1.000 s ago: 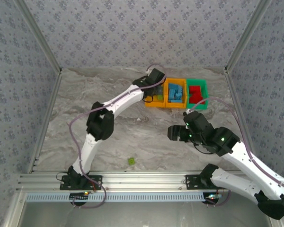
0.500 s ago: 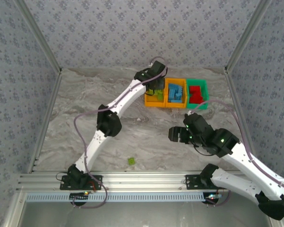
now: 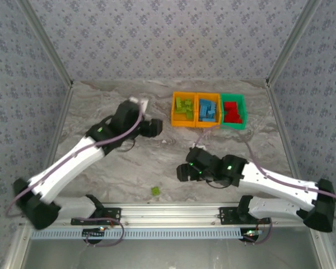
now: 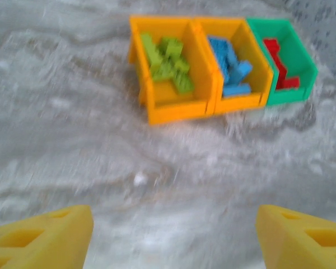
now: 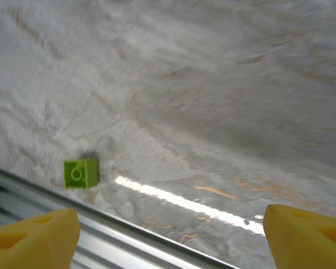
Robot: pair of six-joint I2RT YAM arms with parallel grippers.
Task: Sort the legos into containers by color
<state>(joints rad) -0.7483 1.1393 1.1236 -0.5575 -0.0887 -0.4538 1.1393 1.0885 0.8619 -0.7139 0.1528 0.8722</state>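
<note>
Three containers touching in row at worktop's far side: lime legos in left orange, blue legos in middle orange, red legos in green. One lime brick loose near front rail. We see left pincer released, empty; right pincer released, near brick, apart.

Grey marbled table: three containers in row, far side; lone lime lego near front.
</note>
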